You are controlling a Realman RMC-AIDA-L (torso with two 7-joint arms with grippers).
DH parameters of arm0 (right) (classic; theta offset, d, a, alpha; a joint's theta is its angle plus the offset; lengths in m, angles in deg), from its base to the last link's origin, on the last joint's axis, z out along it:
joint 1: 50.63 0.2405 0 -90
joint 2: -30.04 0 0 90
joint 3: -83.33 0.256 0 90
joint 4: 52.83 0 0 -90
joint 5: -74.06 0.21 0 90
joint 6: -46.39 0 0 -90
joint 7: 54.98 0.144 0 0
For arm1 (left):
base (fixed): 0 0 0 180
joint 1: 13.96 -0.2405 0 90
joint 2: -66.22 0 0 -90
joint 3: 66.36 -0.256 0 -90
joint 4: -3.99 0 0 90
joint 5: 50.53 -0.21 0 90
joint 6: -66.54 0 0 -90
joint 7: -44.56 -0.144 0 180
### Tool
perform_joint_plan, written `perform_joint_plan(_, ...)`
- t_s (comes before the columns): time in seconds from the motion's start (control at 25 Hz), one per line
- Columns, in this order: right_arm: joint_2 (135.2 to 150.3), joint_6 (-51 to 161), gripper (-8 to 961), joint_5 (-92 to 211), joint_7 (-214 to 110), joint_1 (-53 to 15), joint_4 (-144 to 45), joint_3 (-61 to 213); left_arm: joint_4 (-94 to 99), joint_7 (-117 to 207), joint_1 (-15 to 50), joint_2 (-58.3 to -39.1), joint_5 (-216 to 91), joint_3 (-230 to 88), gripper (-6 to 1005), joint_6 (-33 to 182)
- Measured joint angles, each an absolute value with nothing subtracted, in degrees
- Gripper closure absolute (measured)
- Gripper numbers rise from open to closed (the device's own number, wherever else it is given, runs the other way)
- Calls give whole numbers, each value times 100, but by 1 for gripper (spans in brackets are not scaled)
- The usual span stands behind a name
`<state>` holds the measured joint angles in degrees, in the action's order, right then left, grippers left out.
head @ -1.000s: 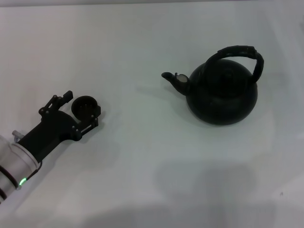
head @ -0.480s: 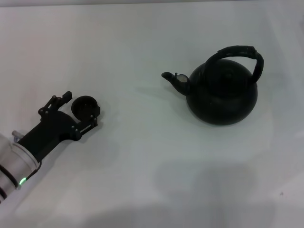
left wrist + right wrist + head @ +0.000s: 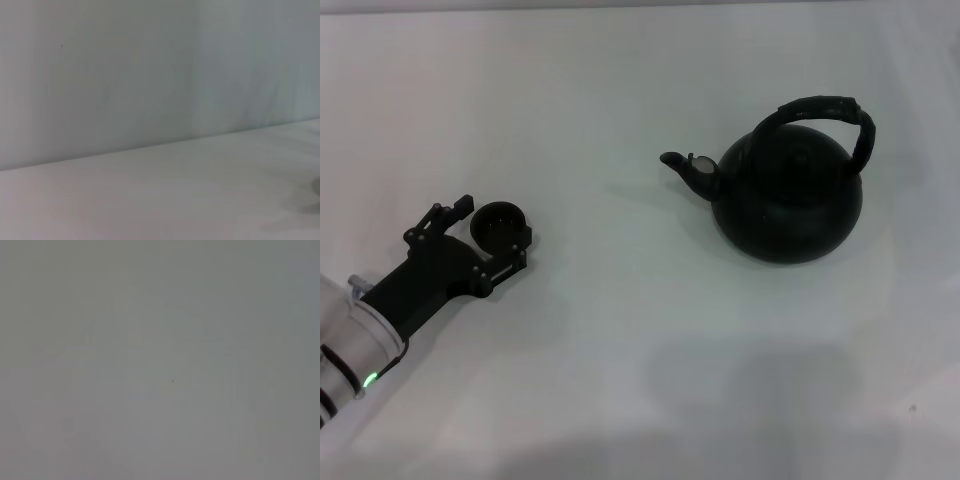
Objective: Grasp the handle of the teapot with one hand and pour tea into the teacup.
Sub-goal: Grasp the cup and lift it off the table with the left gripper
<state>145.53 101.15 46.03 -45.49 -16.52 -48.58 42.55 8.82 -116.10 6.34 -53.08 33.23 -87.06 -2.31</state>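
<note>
Down at the near left of the white bench (image 3: 620, 330), we see the left gripper (image 3: 486, 233) lying low over the top. Its arm comes in from the near-left corner, white and grey with a small green light, and it slants up and toward the middle. The black jaws are spread apart, one on each side of the teacup (image 3: 501, 224). The little dark cup stands upright between them. One finger (image 3: 448, 212) sits on the far side of the cup, and the other lies just beside it on the near side. We cannot tell if they touch the cup, but they are not squeezing it.

Well apart from the cup, on the right side of the bench, stands the teapot (image 3: 786, 195). It is big, round and dark, and it sits upright. Its short spout (image 3: 682, 166) points left, toward the cup. The handle (image 3: 823, 112) arches over the top of the pot, and nothing holds it.

We do not see the right gripper in any view. The left wrist view shows only pale bench and wall, and the right wrist view shows only plain grey.
</note>
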Motion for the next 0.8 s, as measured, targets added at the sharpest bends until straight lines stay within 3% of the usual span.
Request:
perform_joint_plan(0.48, 14562, 10115, 81, 4603, -4550, -1644, -4897, 4255, 882, -11712, 634, -5300, 3313, -8710, 111, -193)
perform_joint_plan(0.8, 14562, 10115, 80, 4603, -4549, -1646, -4906, 4255, 825, -11721, 635, -5298, 3115, -8709, 193, -192)
